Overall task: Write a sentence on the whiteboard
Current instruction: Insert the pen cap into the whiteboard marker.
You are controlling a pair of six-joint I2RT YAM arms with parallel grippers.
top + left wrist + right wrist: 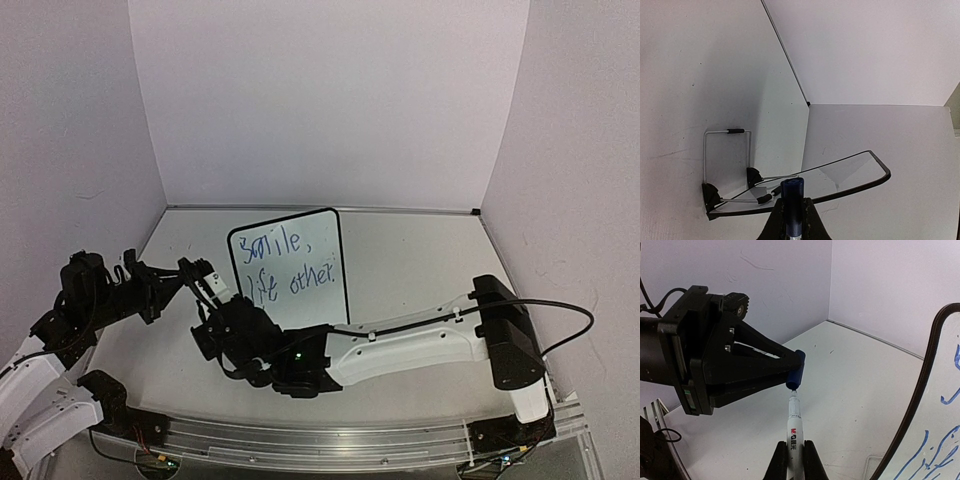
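The sentence [285,265] sits in 2 blue lines on the whiteboard [325,300], upright mid-worktop [420,260]. You're capping: left tool [791,366] clamped on the cap [796,372], right tool [795,456] on the marker [794,432], tip at the cap's mouth. Next, align them and push straight in.

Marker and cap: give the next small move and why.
Probably push the white marker, held in the right end effector, straight into the blue plastic cap in the left end effector: its tip is lined up at the cap's mouth, unseated, and two blue handwritten lines stand on the black-framed whiteboard.
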